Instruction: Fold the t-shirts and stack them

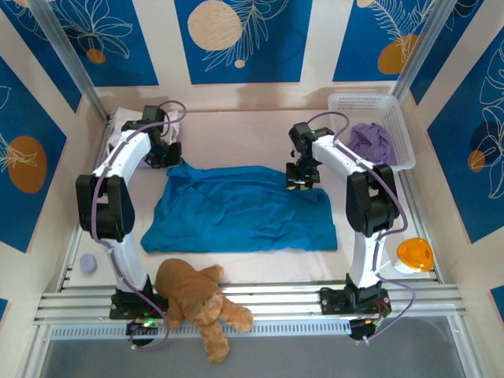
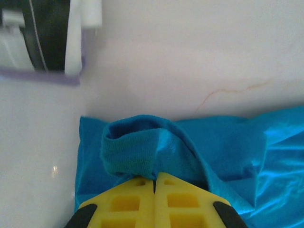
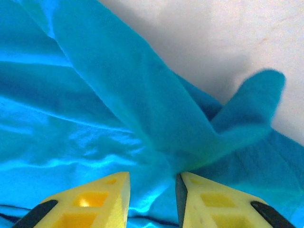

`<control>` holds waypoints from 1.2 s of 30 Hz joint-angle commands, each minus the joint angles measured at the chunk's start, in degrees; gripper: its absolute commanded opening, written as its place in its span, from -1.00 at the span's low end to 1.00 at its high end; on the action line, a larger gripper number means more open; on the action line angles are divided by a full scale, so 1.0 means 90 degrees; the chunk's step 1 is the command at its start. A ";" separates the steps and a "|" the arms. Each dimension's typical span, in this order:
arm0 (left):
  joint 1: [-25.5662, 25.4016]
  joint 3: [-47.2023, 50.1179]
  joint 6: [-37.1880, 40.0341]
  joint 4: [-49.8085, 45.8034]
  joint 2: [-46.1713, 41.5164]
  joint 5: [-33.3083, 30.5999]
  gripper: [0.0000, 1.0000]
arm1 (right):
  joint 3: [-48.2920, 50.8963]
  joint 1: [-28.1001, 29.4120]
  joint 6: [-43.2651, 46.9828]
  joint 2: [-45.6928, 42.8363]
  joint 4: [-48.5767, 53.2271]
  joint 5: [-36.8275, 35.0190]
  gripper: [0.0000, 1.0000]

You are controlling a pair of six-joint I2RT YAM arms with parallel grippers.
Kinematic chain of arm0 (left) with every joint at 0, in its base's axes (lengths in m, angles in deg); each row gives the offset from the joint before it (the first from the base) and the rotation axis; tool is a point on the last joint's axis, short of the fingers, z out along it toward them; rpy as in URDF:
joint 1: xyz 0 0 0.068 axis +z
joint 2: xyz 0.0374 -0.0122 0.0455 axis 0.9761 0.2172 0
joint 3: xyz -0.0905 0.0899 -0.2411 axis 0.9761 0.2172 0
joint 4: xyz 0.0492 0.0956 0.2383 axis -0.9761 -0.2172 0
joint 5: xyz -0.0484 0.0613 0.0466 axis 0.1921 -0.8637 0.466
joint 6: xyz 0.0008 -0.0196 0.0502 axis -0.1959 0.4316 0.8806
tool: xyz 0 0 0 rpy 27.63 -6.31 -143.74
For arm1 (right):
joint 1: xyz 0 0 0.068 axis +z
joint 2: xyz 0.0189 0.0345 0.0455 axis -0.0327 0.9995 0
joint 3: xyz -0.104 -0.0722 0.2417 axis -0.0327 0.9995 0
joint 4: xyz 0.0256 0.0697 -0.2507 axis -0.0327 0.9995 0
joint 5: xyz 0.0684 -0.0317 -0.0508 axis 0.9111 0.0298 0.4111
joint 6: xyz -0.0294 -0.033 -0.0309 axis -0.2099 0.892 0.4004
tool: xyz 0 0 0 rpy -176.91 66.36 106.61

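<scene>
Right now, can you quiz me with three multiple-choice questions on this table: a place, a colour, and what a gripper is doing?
1. What colour is the cloth in the white basket? A) lavender B) red C) green
2. Where does the teddy bear lie? A) in the basket B) at the table's near edge, by the left arm's base C) against the far wall
3. What is the left gripper doing? A) hanging open B) shut on the teal shirt's edge C) gripping the bear
Answers: 1 A, a lavender heap lies there; 2 B, it sprawls over the near rails; 3 B, teal cloth is pinched between closed fingers.
</scene>
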 commanded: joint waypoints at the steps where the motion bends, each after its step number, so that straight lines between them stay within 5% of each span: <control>1: 0.0135 0.0517 -0.0145 0.0291 -0.0462 0.0191 -1.00 | 0.0000 -0.0263 -0.0255 -0.0298 0.0094 -0.0126 -0.31; 16: 0.0157 0.1232 -0.0273 0.0540 -0.0767 0.0380 -1.00 | 0.0249 -0.0944 -0.0337 0.0111 -0.0284 -0.0385 -0.18; 20: 0.0157 0.1219 -0.0279 0.0543 -0.0758 0.0389 -1.00 | 0.0214 -0.0929 -0.0155 0.0305 -0.0434 -0.1115 -0.18; 30: 0.0157 0.1175 -0.0273 0.0512 -0.0728 0.0370 -1.00 | -0.0748 -0.0958 0.0135 0.0975 -0.0433 -0.1841 -0.47; 36: 0.0157 0.1117 -0.0250 0.0495 -0.0704 0.0370 -1.00 | -0.0985 -0.0900 0.0214 0.1275 -0.0523 -0.2263 -0.47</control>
